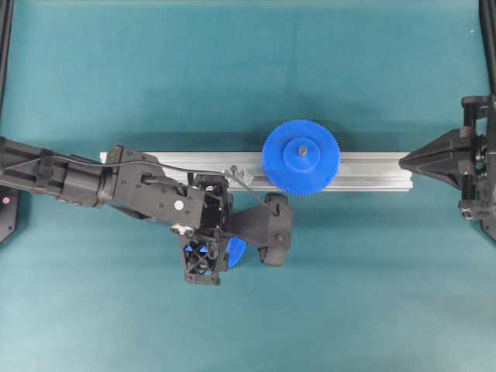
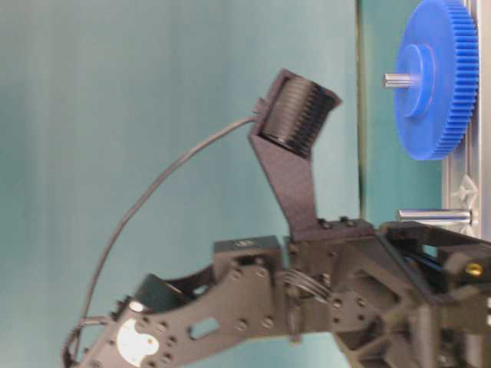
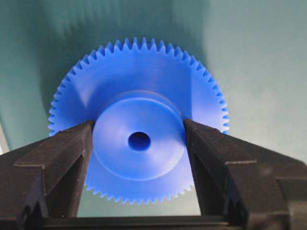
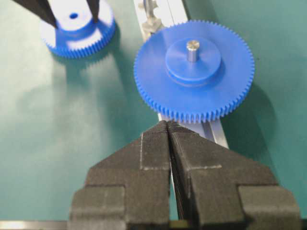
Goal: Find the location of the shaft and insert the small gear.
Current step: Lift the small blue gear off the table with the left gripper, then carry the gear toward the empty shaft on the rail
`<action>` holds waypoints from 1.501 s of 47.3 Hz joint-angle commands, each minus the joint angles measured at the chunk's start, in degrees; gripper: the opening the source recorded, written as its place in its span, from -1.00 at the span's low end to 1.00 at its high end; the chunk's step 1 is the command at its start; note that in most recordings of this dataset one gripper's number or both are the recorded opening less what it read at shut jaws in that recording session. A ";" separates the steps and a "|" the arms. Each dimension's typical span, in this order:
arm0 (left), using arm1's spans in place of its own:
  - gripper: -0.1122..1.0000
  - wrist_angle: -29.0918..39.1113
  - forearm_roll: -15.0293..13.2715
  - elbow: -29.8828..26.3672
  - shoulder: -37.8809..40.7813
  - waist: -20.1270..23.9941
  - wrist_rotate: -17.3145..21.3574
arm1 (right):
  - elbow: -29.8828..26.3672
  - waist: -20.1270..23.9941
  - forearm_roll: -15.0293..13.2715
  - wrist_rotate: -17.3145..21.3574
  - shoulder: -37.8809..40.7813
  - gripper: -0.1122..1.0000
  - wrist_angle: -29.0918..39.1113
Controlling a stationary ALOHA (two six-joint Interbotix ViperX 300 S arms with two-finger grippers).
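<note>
- While the left gripper point(image 3: 139, 139) clamps the raised hub of the small blue plastic toothed gear point(image 3: 139, 143), that gear sits just off the near side of the silver aluminium rail point(image 1: 372, 172), toward the worktop's left half.
- Between gripper and large blue gear point(image 1: 301, 157), the bare silvery metal shaft point(image 2: 433, 217) stands up from the rail, close to the left arm.
- Risk: a tilted gear or an off-centre bore could jam on the shaft tip; teeth might also clash with the large gear instead of meshing.
- At the right edge, the right gripper point(image 4: 169, 128) is closed on nothing and empty.
</note>
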 commanded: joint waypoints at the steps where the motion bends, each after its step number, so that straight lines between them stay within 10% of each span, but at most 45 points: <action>1: 0.37 1.41 0.09 -2.55 -3.08 0.00 0.09 | -0.62 -0.26 -0.09 0.44 0.26 -0.72 -0.53; 71: 0.37 17.05 0.35 -15.91 -10.20 5.36 11.07 | -0.70 -0.26 -0.09 0.44 -0.09 -0.72 -0.53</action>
